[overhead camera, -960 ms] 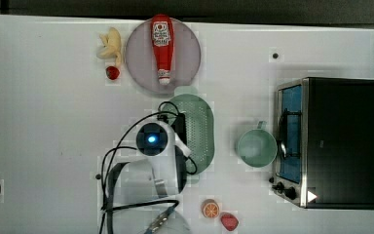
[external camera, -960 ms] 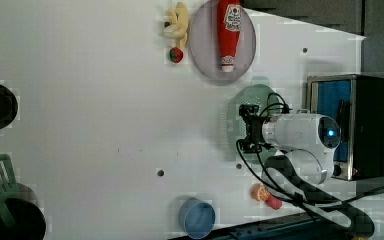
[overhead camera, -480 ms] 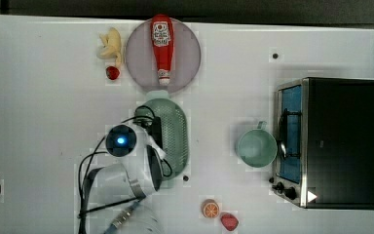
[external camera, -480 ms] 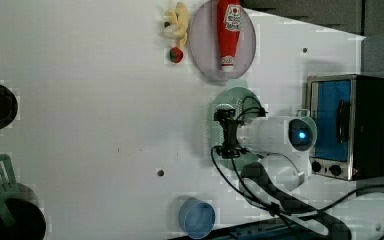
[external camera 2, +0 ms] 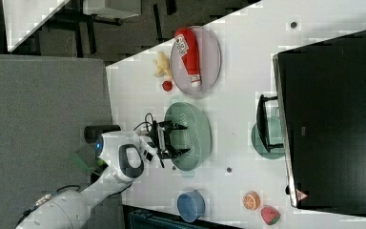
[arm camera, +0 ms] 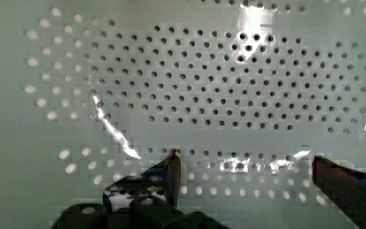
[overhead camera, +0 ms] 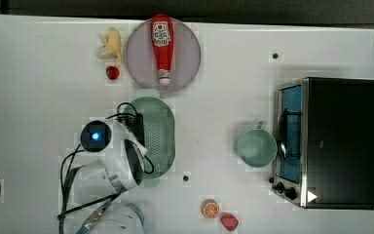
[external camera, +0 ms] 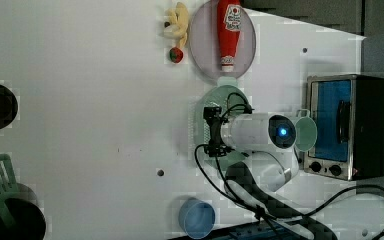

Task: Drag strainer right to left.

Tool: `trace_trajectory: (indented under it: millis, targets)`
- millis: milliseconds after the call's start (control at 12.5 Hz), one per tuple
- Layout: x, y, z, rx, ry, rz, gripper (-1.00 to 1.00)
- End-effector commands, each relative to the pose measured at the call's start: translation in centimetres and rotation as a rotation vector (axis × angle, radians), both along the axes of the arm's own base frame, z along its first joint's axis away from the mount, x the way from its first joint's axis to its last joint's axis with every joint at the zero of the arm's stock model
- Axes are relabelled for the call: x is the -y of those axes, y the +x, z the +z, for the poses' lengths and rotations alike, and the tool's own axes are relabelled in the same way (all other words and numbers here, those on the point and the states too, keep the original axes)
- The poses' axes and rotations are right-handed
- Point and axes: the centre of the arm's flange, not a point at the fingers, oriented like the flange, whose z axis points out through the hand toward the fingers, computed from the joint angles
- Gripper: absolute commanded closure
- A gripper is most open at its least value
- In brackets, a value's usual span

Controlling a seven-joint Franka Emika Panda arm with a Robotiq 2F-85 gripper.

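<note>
Table (overhead camera: 39,73) first: white, wide, lots of bare top toward 9 o'clock in the top view, so you've got room to drag. Toaster oven (overhead camera: 338,141) sits at 3 o'clock in the top view, well apart from the work. Robot arm (overhead camera: 112,170) comes in from approx 7 o'clock.

Plate (overhead camera: 185,53) w/ a ketchup bottle (overhead camera: 161,46) lying on it is at 12 o'clock. Strainer (overhead camera: 160,136) lies just below that plate, near the table's middle; its top tab is close to the plate rim, can't tell if touching. Mug (overhead camera: 255,148) stands at 3 o'clock of the strainer, apart from it, just beside the oven.

Gripper (external camera 2: 171,139) is down in the strainer bowl, fingers spread wide, clamping nothing. The wrist view shows both fingertips (arm camera: 174,167) over the perforated floor; can't tell if they touch it.

Handling, my read: thin plastic, light, stiff enough, prob. slides easily on the smooth top. Don't pinch; hook the inner wall on the 9 o'clock side (top view) and push from inside. Low contact near the floor is safer, as a high push on the rim could tip it. Holes could snag a fingertip, so go slow.

Small stuff: banana (overhead camera: 109,44) and a small red fruit (overhead camera: 112,73) at 11 o'clock, an orange slice (overhead camera: 210,208) and strawberry (overhead camera: 230,222) at 5 o'clock, none in the drag path.
</note>
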Motion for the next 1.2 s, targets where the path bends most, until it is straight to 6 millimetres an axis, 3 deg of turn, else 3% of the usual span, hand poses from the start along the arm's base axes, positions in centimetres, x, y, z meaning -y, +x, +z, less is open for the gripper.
trace_trajectory:
  millis: [80, 1200]
  targets:
    - [-3.4, 0.3, 1.5, 0.007, 0.010, -0.032, -1.00]
    - [-15.1, 0.9, 1.8, -0.015, 0.098, -0.081, -1.00]
